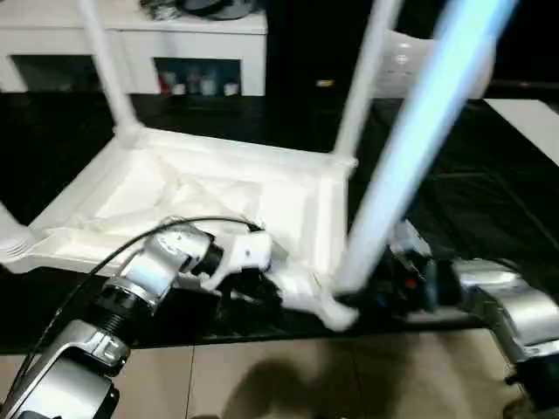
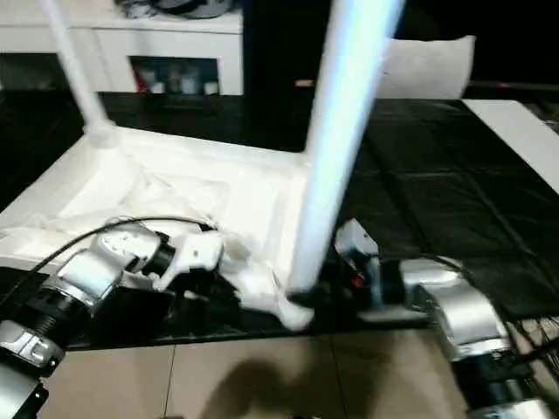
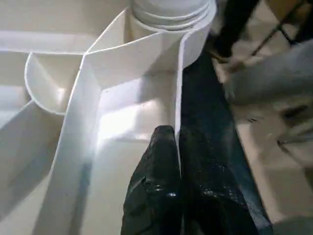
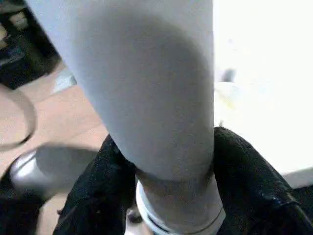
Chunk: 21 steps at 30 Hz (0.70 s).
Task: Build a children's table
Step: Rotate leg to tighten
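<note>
Black work table (image 1: 489, 192): right pincer (image 4: 161, 196) grips leg (image 1: 410, 148); left pincer (image 3: 178, 161) pinches tabletop (image 1: 218, 192) rim.

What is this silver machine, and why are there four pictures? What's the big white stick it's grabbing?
It's a robot with two silver arms, and each arm ends in a black pincer. Two pictures come from cameras in its head, looking down over its arms. The other two come from small cameras on its wrists, right beside the pincers.

On the black work table lies a little white tabletop, turned upside down, so its ribs show. Legs already stand up from its corners.

The big white stick is another leg. Its bottom end sits at the near corner of the tabletop. The right pincer has one black finger on each side of that leg, low down. The left pincer is pinched shut on the thin wall at the tabletop's edge, most likely to keep it steady.
</note>
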### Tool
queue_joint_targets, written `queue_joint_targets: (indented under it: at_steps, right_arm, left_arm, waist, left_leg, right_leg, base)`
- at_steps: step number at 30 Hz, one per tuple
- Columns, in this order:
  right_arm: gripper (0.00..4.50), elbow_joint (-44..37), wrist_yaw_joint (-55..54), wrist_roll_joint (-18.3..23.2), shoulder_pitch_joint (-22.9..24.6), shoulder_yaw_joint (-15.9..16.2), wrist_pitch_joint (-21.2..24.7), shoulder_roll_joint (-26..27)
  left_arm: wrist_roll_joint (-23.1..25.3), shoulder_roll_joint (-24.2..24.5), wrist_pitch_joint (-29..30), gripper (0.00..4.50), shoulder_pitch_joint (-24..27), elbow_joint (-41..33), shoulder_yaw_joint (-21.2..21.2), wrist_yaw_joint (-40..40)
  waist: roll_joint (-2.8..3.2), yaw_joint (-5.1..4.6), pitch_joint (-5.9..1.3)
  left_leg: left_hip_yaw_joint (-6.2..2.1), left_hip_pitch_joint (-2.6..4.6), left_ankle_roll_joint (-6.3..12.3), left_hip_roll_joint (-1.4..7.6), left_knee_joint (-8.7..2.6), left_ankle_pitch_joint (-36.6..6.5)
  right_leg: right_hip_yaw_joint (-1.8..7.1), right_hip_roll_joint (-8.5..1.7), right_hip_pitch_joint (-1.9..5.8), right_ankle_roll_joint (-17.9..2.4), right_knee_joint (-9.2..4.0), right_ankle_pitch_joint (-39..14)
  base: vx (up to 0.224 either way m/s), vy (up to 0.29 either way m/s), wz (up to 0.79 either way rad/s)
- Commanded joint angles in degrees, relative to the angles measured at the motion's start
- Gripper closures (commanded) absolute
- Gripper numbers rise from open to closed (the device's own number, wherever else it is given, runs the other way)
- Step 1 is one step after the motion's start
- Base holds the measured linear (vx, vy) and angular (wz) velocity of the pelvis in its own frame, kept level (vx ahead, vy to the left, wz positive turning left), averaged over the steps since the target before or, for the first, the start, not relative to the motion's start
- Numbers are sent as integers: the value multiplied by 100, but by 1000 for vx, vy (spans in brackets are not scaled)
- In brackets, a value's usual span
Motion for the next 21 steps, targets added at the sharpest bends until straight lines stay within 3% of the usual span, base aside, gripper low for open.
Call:
queue_joint_targets:
  at_steps: [1, 2, 4, 7, 8, 10, 11, 13, 14, 16, 18, 21]
  right_arm:
    - [243, -99, -1192, -57, -309, -91, 353, 584]
    - [244, -54, -1723, -216, -404, -157, 447, 848]
    - [244, -43, -1966, -290, -437, -195, 461, 983]
    - [249, 68, -2753, -455, -536, -379, 587, 1372]
    - [249, 175, -3244, -587, -568, -441, 612, 1616]
    - [249, 223, -3361, -608, -548, -409, 548, 1716]
    - [195, 228, -3288, -479, -518, -432, 574, 1794]
    - [182, 172, -3268, -401, -488, -487, 578, 1866]
    - [182, 113, -3235, -453, -461, -465, 524, 1828]
    - [154, 91, -3185, -497, -444, -443, 456, 1774]
    - [132, 80, -2982, -462, -415, -447, 361, 1658]
    - [113, 46, -2409, -393, -317, -414, 49, 1335]
  left_arm:
    - [-37, -520, 476, 450, 52, -354, 5, 712]
    - [26, -663, 720, 450, 86, -441, 63, 1034]
    - [66, -773, 912, 450, 89, -462, 122, 1274]
    - [129, -1119, 1258, 450, 23, -380, 341, 1991]
    - [163, -1400, 1409, 450, -65, -261, 521, 2551]
    - [153, -1572, 1497, 450, -123, -198, 624, 2853]
    - [152, -1674, 1564, 450, -151, -184, 681, 3018]
    - [220, -1725, 1550, 450, -168, -173, 672, 3112]
    - [273, -1715, 1531, 450, -155, -218, 630, 3113]
    - [309, -1677, 1485, 450, -138, -256, 580, 3068]
    - [342, -1547, 1329, 450, -96, -301, 481, 2946]
    - [350, -1329, 1022, 450, -35, -289, 362, 2566]
  waist:
    - [-36, -77, -287]
    - [-11, -146, -296]
    - [0, -237, -320]
    - [8, -311, -334]
    - [10, -330, -349]
    - [3, -309, -355]
    - [-4, -294, -366]
    - [0, -259, -384]
    - [-1, -253, -400]
    - [12, -227, -411]
    - [14, -215, -404]
    - [15, -192, -381]
  left_leg:
    - [35, -114, 130, 42, -392, -846]
    - [9, -116, 66, 30, -377, -961]
    - [-1, -128, 125, 22, -369, -965]
    - [3, -152, 248, 23, -367, -885]
    - [10, -154, 277, 22, -364, -799]
    - [19, -121, 296, 26, -359, -662]
    - [30, -135, 377, 25, -363, -586]
    - [22, -146, 482, 60, -372, -368]
    - [7, -177, 548, 77, -372, -176]
    - [8, -157, 669, 99, -363, 112]
    - [22, -150, 742, 97, -357, 118]
    - [38, -144, 762, 96, -371, -119]
  right_leg:
    - [207, -315, 374, 10, -560, -3320]
    - [154, -318, 390, 148, -605, -3470]
    - [132, -319, 402, 181, -632, -3357]
    - [158, -305, 396, 52, -604, -3058]
    - [173, -304, 395, -28, -583, -2912]
    - [192, -301, 364, -156, -554, -2749]
    - [216, -306, 390, -208, -526, -2629]
    - [256, -307, 402, -329, -456, -2239]
    - [277, -309, 434, -452, -382, -1894]
    - [315, -319, 426, -704, -285, -1325]
    - [325, -326, 431, -805, -279, -1242]
    - [326, -335, 439, -755, -329, -1518]
  base:
    - [0, 0, 0]
    - [0, 0, 0]
    - [0, 0, 0]
    - [0, 0, 0]
    - [0, 0, 0]
    - [0, 0, 0]
    - [0, 0, 0]
    - [0, 0, 0]
    - [50, -6, 1]
    - [25, -3, 0]
    - [0, 0, 0]
    - [0, 0, 0]
